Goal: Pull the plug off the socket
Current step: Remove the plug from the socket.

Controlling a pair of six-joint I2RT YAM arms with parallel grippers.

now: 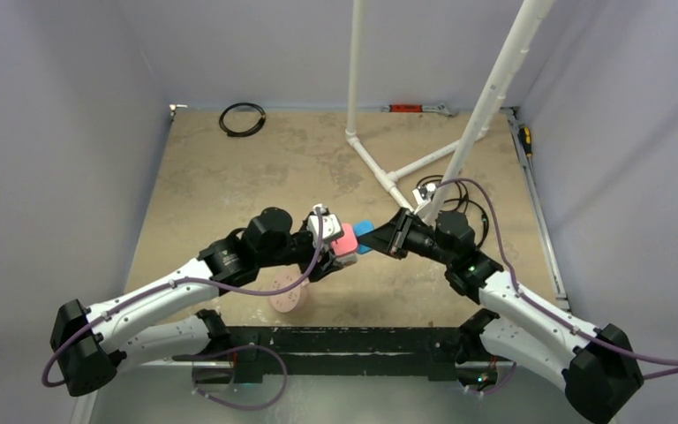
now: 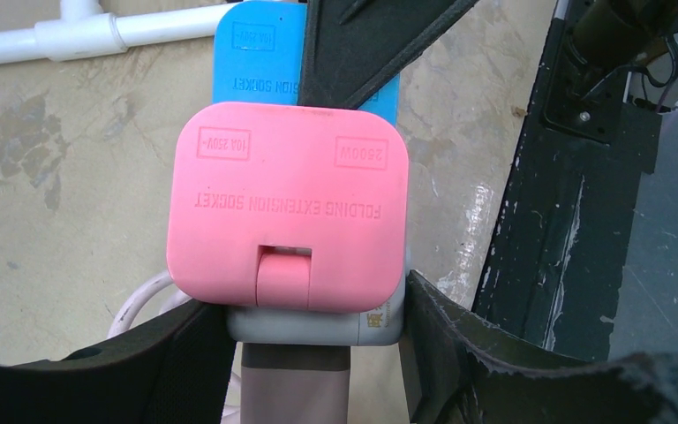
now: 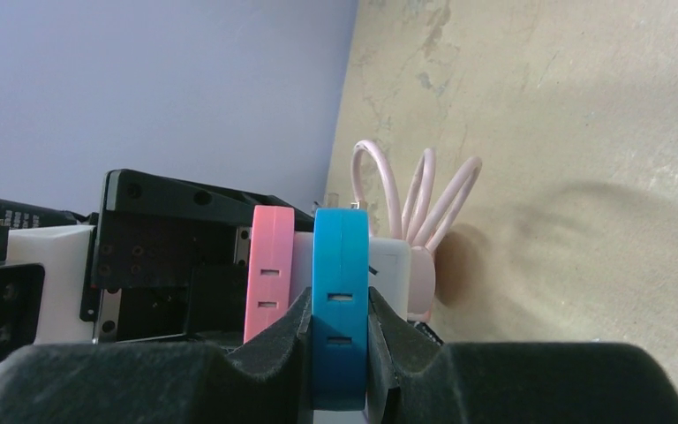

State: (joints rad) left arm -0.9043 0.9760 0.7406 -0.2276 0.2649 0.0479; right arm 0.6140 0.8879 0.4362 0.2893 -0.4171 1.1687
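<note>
Pink plastic, the plug sits flat on the socket that my left claw clamps, while my right claw pinches only the blue slab beside it, so a pull may free the wrong piece or wrench the socket from my grip.

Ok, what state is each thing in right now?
left pincer: shut on the socket
right pincer: shut on the blue slab
socket: held in the air
pink plug: against the socket, not pulled off
pink cable: looped
black cable: coiled
</note>
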